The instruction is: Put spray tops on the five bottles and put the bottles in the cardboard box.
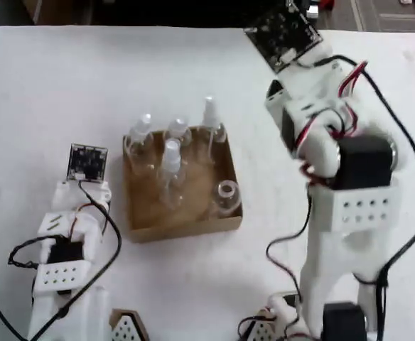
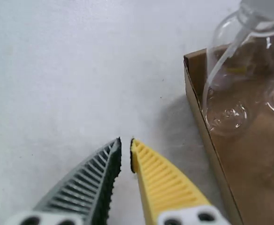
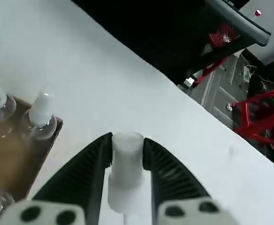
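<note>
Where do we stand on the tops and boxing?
Done: five clear plastic bottles appear to stand in the shallow brown cardboard box, four already wearing white spray tops. In hand: the right gripper clamps a white spray top. Left: fitting it on the open-necked bottle at the box's corner. The left gripper sits shut and empty beside the box.
</note>
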Motion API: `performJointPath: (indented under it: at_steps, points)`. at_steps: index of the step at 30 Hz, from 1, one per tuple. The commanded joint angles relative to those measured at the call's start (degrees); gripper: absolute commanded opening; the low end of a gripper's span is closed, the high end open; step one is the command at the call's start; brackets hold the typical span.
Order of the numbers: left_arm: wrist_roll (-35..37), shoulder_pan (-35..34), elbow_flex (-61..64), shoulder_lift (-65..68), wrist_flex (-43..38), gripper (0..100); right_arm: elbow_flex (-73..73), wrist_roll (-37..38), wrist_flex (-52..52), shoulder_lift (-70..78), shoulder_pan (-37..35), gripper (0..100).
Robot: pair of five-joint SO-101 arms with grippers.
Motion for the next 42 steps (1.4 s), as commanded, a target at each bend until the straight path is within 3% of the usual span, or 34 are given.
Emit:
performJointPath:
  at_steps: [1, 8, 11, 17, 21, 30, 36, 42]
  points:
    - [-0.7, -0.57, -1.05, -0.66, -1.32, 4, 14.24, -7.38, -13.93, -9.54, 0.13, 1.5]
    - [-0.7, -0.48, -1.05, -0.66, -1.41, 4, 41.32, -19.16, -42.33, -30.11, -0.31, 1.5]
    - [-0.7, -0.31, -1.05, -0.66, -1.49, 4, 45.63, -25.76, -49.01, -36.0, -3.03, 1.5]
    - [-0.7, -0.4, -1.05, -0.66, -1.49, 4, 46.68, -30.68, -56.04, -36.88, -13.85, 1.5]
    - [-0.7, -0.4, -1.05, -0.66, -1.41, 4, 53.1, -28.04, -56.92, -37.49, -20.18, 1.5]
    - [-0.7, -0.31, -1.05, -0.66, -1.32, 4, 66.55, -24.53, -67.3, -38.81, -16.84, 1.5]
    - [-0.7, -0.31, -1.05, -0.66, -1.32, 4, 70.77, -37.98, -67.91, -51.91, -16.57, 1.5]
    - [-0.7, -0.31, -1.05, -0.66, -1.32, 4, 81.76, -39.74, -68.09, -69.14, -17.01, 1.5]
